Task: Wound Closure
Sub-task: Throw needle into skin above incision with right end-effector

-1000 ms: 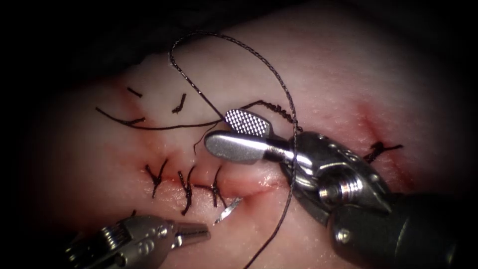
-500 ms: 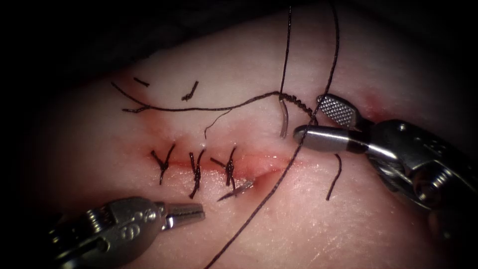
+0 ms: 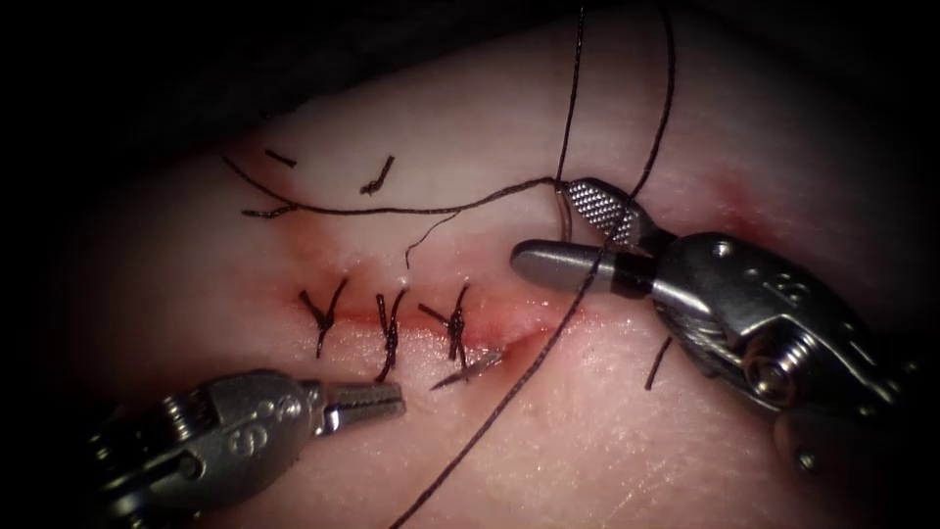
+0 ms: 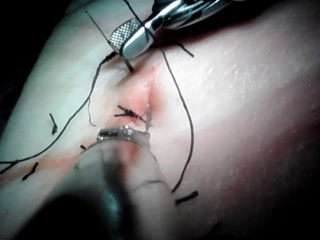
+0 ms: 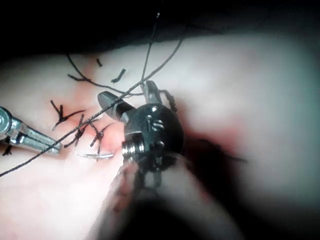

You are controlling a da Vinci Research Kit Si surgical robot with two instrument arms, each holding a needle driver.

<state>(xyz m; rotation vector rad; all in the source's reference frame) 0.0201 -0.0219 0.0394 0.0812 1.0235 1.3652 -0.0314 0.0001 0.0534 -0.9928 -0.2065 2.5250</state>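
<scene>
The curved needle sits in the tissue across the cut. Its tip pokes out on the near side, just right of the last stitch, and its pale tail stands up on the far side with the thread rising from it. My right tool is open around that tail, holding nothing, and a strand runs between its jaws. My left tool is shut and empty, left of the tip. The tip lies beside the left tool. The right tool is open.
Three finished stitches cross the cut to the left of the needle. A long loose thread tail lies on the far side, with short cut ends near it and another under the right tool. Red fluid tints the cut.
The thread loop has been lifted upward out of the picture. My right tool swung away to the right, then came back left to the needle's tail. The left tool barely moved.
</scene>
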